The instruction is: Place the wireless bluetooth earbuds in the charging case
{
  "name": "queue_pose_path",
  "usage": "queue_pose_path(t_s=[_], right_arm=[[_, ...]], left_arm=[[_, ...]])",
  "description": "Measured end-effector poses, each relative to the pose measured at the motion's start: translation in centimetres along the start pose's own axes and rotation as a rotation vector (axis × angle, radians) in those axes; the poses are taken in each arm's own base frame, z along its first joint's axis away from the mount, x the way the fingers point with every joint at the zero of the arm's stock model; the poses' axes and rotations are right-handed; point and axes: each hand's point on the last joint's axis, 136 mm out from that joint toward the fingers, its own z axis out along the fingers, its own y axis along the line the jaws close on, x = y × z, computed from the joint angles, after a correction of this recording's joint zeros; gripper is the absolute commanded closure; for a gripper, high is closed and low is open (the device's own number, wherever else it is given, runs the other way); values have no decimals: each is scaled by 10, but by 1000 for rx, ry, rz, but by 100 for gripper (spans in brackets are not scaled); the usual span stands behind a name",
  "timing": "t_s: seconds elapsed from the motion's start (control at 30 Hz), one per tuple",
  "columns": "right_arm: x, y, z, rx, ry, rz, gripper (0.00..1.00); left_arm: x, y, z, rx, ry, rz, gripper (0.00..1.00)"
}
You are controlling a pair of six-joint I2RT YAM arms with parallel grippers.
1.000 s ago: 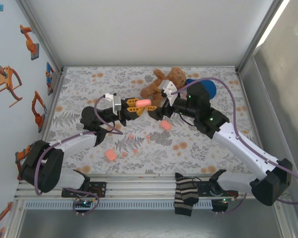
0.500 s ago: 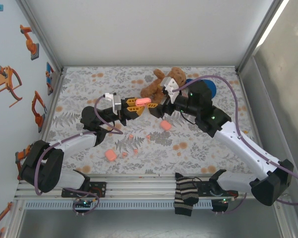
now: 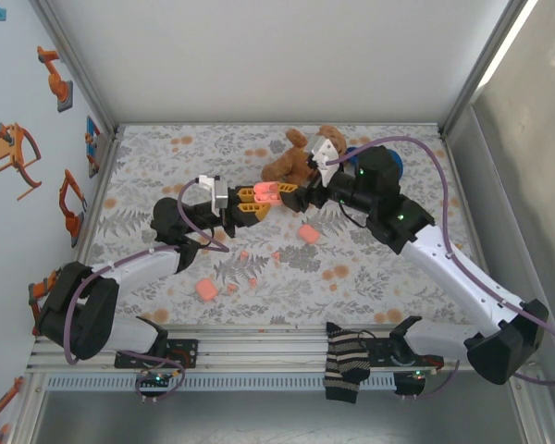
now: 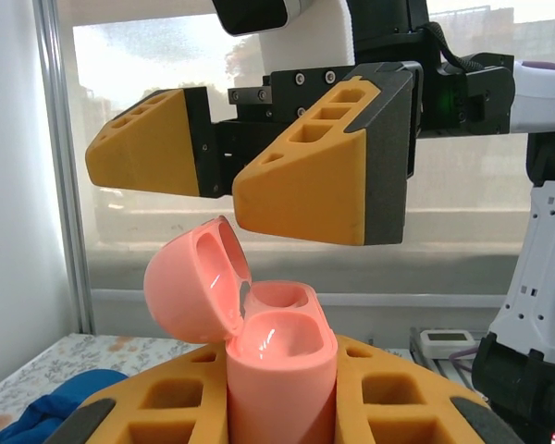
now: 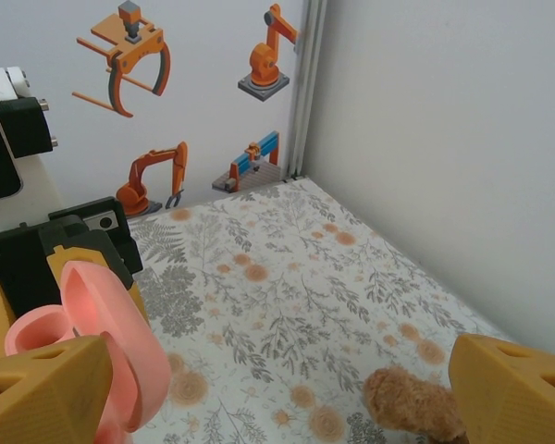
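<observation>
An open pink charging case (image 4: 279,365) is gripped in the left tool (image 3: 257,200), its lid (image 4: 196,285) flipped back; the right tool (image 4: 166,176) is spread wide close beside the lid.

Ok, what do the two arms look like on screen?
The left arm and right arm match: white shells over black joints, with a purple cable looping along each. Their jaws are blocky orange wedges with square cut-outs, mounted on black.
</observation>
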Motion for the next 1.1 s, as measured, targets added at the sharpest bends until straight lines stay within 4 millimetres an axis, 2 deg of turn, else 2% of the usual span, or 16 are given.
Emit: queue_pose_path(t_s=[0.1,0.27,0.37,0.43,0.63,0.87,1.1], right_arm=[[-8,2,-7,1,-22,-6,7],[-29,5,-32,31,-74,-15,6],[-31,1,-41,70,-73,9,6],[-25,-4,-42,100,-49,44,6],[17,-16,-28,154,92,184,7],[75,-12,3,113,265,353,23],[130,1,37,30,409,502,27]], left_arm=[[0,3,-1,-31,8,4,100],[-3,0,-8,-80,28,35,100],[-8,-5,-16,-112,38,62,100],[-9,-9,-23,-138,50,75,100],[-15,-29,-48,-225,107,113,100],[-37,-57,-78,-331,128,193,100],[-21,-67,-96,-377,217,145,100]])
